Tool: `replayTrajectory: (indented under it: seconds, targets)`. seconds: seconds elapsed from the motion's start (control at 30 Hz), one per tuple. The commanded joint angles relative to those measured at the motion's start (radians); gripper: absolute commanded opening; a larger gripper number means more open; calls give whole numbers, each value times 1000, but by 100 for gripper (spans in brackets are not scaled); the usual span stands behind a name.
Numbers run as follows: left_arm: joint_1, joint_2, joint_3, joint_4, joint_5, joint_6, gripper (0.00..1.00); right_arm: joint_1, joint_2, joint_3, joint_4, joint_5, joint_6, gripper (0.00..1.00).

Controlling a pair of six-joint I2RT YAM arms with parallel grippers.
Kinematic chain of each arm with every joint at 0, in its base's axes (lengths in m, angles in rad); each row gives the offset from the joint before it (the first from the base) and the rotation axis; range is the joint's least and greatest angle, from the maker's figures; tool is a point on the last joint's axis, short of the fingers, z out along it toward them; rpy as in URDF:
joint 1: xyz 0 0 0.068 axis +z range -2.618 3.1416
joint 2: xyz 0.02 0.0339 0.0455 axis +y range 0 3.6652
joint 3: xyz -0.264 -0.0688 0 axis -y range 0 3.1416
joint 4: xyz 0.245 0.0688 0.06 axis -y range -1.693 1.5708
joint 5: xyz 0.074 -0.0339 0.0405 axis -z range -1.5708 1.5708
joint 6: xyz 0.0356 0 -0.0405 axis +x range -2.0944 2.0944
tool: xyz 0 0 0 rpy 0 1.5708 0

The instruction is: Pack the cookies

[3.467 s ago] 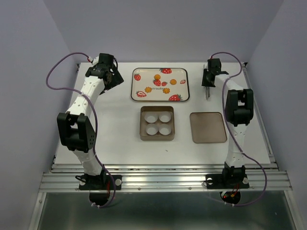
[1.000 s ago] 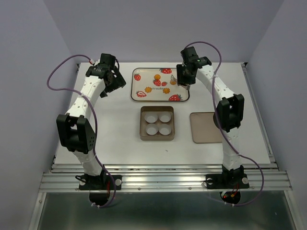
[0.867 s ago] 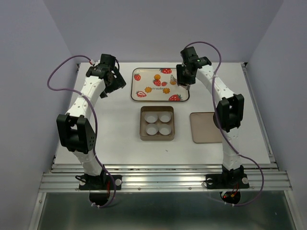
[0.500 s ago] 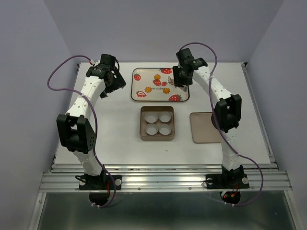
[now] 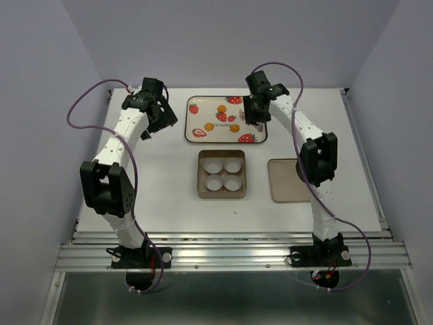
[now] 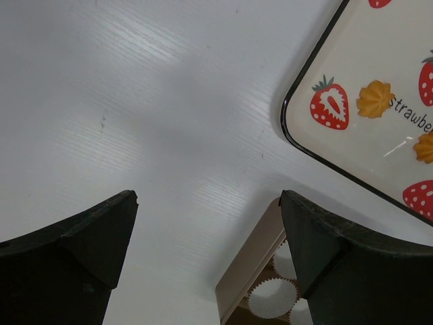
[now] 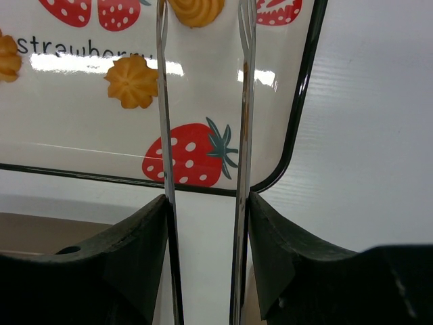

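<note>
Three cookies (image 5: pixel 222 108) show on the strawberry tray (image 5: pixel 205 114); a fourth sits under my right gripper (image 5: pixel 256 112). That gripper (image 7: pixel 206 200) is shut on metal tongs (image 7: pixel 162 101). The tong blades are spread and their tips stand on either side of one cookie (image 7: pixel 196 10) at the tray's right end. Two more cookies (image 7: pixel 132 81) lie to its left. My left gripper (image 5: pixel 157 114) is open and empty (image 6: pixel 210 196), over bare table left of the tray. Two cookies (image 6: pixel 375 99) show in its view.
A brown square box (image 5: pixel 201 175) with four white paper cups (image 5: pixel 232 164) stands in front of the tray; its corner shows in the left wrist view (image 6: pixel 254 274). Its flat brown lid (image 5: pixel 293 180) lies to the right. Walls close in left and right.
My right arm has swung left from the table's back right to the tray's right end, carrying the tongs. The left arm has stayed still.
</note>
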Motion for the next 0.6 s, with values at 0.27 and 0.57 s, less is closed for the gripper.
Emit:
replayTrajectory:
  seconds: [0.27, 0.57]
  targets:
    - [-5, -67, -11, -10, -33, 10, 99, 12, 18, 33, 14, -23, -12, 50]
    - [-5, -68, -16, -15, -40, 0, 99, 12, -15, 26, 11, -16, -18, 38]
